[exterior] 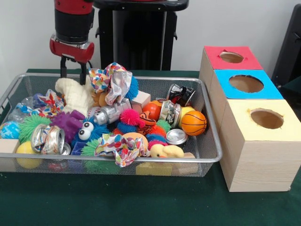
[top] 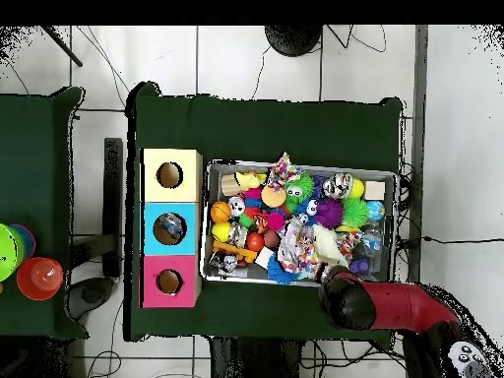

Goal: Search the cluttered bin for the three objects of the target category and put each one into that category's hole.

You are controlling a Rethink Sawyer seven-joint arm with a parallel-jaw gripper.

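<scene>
- the gripper (exterior: 73, 71) hangs at the upper left of the front view, its two dark fingers nearly fully open with nothing between them, just above the cream plush toy (exterior: 75, 94).
- the wire mesh bin (exterior: 207, 141) fills the left and middle of the frame, packed with clutter; which category is the target cannot be told.
- just right of the gripper a patterned crumpled wrapper (exterior: 112, 81) rises high, with a blue spiky ball (exterior: 133, 86) behind it.
- lower left: crushed cans (exterior: 48, 139), a green spiky ball (exterior: 33, 125) and a purple toy (exterior: 69, 122).
- at the right of the bin lie a small basketball (exterior: 194, 123), a yellow duck (exterior: 167, 151) and a can (exterior: 181, 94).
- three boxes stand just beside the bin at right, each with a round hole: red box (exterior: 231, 57), blue box (exterior: 245, 84), yellow box (exterior: 263, 120).
- everything rests on a dark green tablecloth (exterior: 141, 202); a pale wall (exterior: 235, 23) lies behind.
- in the overhead view the table stands on a white tiled floor (top: 246, 59) crossed by cables.
</scene>
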